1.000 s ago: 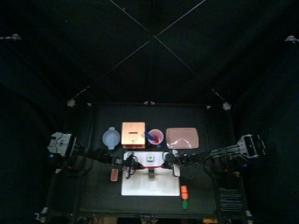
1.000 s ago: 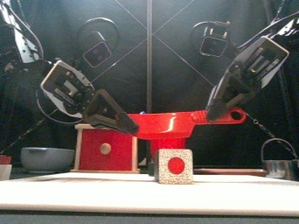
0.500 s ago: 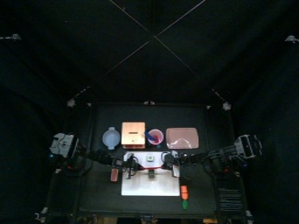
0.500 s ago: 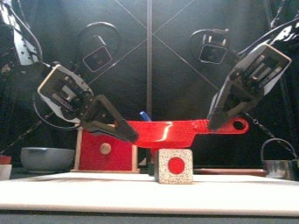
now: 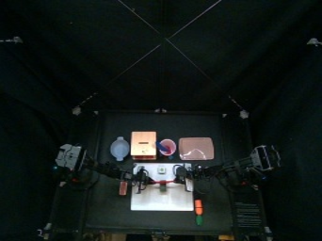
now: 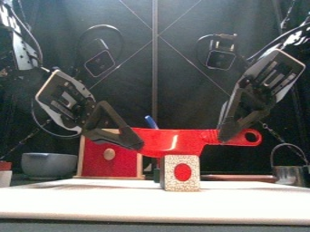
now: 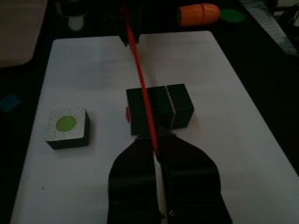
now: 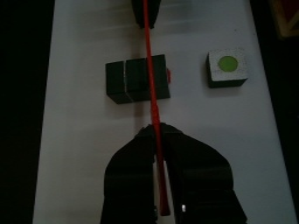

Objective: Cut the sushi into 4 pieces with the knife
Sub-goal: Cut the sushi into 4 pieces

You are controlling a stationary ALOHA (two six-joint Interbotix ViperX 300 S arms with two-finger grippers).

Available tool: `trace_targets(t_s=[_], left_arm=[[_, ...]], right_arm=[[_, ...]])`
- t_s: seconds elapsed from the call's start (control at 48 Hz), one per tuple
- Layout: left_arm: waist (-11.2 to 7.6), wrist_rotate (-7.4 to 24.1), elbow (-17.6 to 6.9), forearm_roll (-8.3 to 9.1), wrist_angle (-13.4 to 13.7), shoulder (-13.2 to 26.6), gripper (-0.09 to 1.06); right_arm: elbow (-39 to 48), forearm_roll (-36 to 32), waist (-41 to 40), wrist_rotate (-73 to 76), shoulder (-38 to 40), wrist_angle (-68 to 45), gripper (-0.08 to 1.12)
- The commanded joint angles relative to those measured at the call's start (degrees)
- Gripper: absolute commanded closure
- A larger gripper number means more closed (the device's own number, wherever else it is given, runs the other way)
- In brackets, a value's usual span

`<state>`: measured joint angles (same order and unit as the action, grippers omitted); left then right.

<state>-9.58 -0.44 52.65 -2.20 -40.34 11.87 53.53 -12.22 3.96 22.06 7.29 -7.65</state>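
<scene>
Both claws are clenched on the red knife (image 6: 169,139). My left claw (image 6: 121,138) has the blade tip at 9 o'clock and my right claw (image 6: 222,136) has the handle at 3 o'clock. Since a second ago the knife has come down. Now it sits right over the sushi roll (image 6: 182,172), touching it or just about. The roll lies in the middle of the white board (image 7: 228,87). One cut piece (image 7: 68,127) lies apart from it, at 12 o'clock. I think the next cut is starting, with more pieces still to make. I must press straight down so the roll does not slide
</scene>
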Motion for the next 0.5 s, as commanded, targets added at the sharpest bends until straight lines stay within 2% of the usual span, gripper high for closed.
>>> trace_targets(t_s=[0.021, 0.292, 0.5], left_arm=[[-0.70, 0.18, -1.93, -0.26, 0.35, 1.05, 0.79], [-1.05, 0.18, -2.02, -0.79, 1.14, 1.85, 0.79], [-1.05, 0.35, -2.29, -2.64, 3.60, 5.10, 0.79]], right_arm=[[-1.41, 0.62, -0.26, 0.09, -1.23, -1.05, 0.87], [-2.29, 0.70, 0.09, 0.18, -3.87, -1.32, 0.87], [-3.43, 0.70, 0.44, 0.18, -8.09, -1.23, 0.87]])
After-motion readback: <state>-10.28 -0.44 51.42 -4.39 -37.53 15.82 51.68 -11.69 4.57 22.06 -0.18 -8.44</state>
